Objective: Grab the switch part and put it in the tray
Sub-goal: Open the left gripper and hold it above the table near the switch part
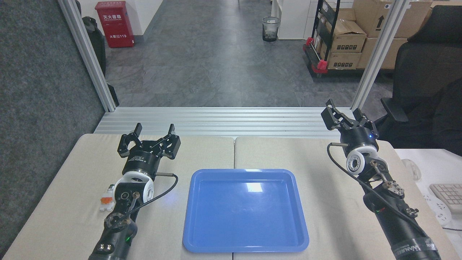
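The switch part point(107, 198) lies on the beige table just left of my left arm's wrist, showing a white body with an orange section; part of it is hidden behind the arm. The blue tray point(245, 211) sits in the middle of the table with nothing in it. My left gripper point(153, 130) hovers open near the table's far edge, beyond the switch part and left of the tray. My right gripper point(344, 112) is open at the far right, past the table's back edge, holding nothing.
An aluminium rail platform point(223, 121) runs along the table's far edge. A black chair point(426, 83) stands at the right. A white side desk with a keyboard point(449, 195) adjoins the table's right edge. Frame posts point(86, 54) rise at both back corners.
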`<action>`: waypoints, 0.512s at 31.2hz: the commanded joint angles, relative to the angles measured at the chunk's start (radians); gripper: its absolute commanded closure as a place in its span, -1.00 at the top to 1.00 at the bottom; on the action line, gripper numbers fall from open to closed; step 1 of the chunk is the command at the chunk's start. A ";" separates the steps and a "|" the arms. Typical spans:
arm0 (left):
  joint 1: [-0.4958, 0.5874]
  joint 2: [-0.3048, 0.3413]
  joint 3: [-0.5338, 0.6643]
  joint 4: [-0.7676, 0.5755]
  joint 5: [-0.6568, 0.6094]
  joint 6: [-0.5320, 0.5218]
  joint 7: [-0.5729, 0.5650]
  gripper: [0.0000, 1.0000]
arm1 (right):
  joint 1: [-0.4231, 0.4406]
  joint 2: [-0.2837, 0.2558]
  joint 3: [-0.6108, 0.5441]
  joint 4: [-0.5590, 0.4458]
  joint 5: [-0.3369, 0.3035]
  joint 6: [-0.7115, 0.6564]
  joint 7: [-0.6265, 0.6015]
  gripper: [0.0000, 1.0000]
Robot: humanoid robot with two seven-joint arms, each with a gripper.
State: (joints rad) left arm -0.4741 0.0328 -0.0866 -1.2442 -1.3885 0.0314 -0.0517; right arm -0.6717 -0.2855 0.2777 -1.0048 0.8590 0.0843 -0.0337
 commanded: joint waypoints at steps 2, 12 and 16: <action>-0.006 0.013 -0.025 0.009 0.000 0.001 0.007 1.00 | 0.000 0.000 0.000 0.000 0.000 0.000 0.000 0.98; 0.002 0.079 -0.022 0.009 0.002 0.002 0.049 1.00 | 0.000 0.000 0.000 0.000 0.000 0.000 0.000 0.98; 0.005 0.079 -0.022 0.008 0.002 -0.002 0.049 1.00 | 0.000 0.000 0.000 0.000 0.000 0.000 0.000 0.98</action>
State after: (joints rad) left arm -0.4750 0.0662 -0.1003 -1.2388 -1.3868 0.0330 -0.0067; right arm -0.6717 -0.2855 0.2777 -1.0048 0.8590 0.0843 -0.0337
